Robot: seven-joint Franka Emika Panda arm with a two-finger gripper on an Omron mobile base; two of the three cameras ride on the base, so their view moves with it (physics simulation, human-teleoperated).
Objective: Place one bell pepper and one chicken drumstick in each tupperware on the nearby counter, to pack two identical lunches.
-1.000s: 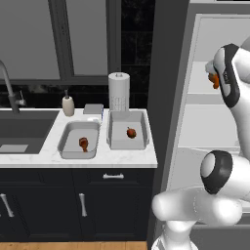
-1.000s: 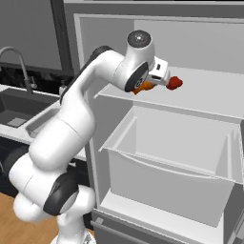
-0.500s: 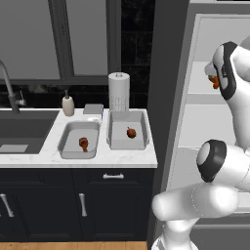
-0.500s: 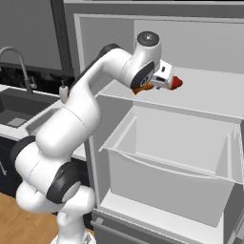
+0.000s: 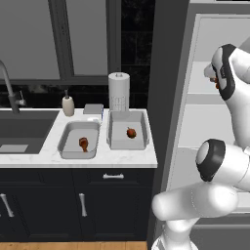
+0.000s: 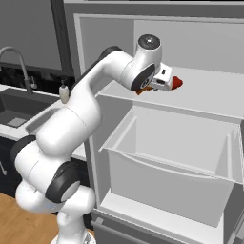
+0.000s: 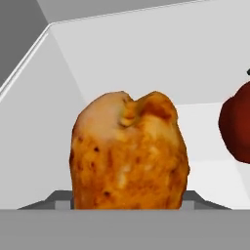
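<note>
Left base view, left to right: on the white marble-look counter (image 5: 49, 157) over the dark navy cabinets I see two light grey rectangular tupperware tubs side by side. The left tub (image 5: 66, 144) holds a reddish-brown club-shaped chicken drumstick (image 5: 83, 143); the right tub (image 5: 141, 132) holds a small dark red bell pepper (image 5: 131, 133). A white paper-towel roll (image 5: 118, 91) stands just behind the right tub, and a cream soap bottle (image 5: 68, 104) stands left of it, beside the dark sink basin (image 5: 24, 128). At the right edge my white arm rises into the open grey refrigerator (image 5: 205, 58).

Right base view: the two-finger gripper (image 6: 167, 83) sits at upper centre over the refrigerator shelf (image 6: 214, 93), above an open grey drawer (image 6: 181, 162). A bit of orange shows under the hand and a bit of red at its tip.

Hand view: a bright orange chicken drumstick (image 7: 129, 154) stands at centre bottom, close to the camera, with a dark red bell pepper (image 7: 238, 128) at the right edge. I cannot tell whether the fingers are apart or closed.
</note>
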